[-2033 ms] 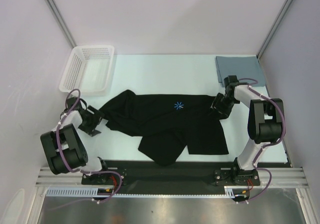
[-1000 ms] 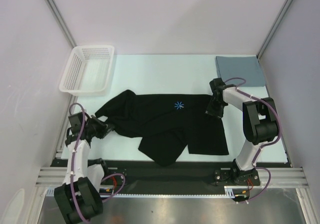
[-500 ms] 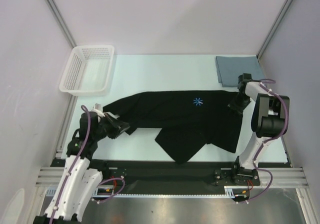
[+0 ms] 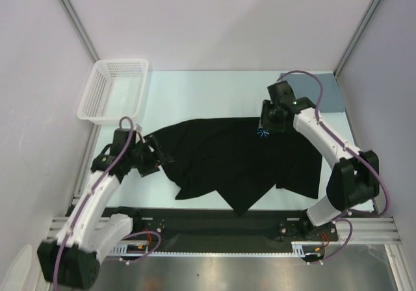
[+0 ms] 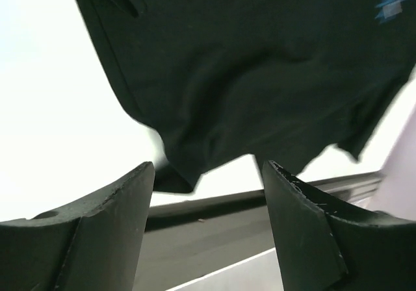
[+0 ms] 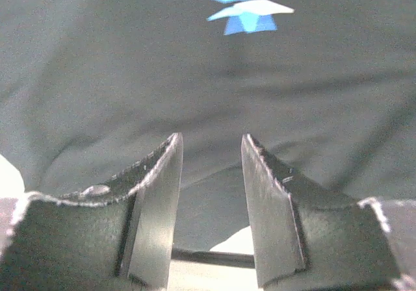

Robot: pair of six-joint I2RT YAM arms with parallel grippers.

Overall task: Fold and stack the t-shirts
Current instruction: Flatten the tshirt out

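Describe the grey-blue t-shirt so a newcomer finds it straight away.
Go to the far right corner of the table in the top view. The grey-blue t-shirt lies flat there, partly behind the right arm. Unlike the black t-shirt sprawled mid-table, it is small, flat and slate-coloured.

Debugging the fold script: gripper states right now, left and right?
Left gripper: open, holding nothing.
Right gripper: open over the black shirt, nothing between the jaws.
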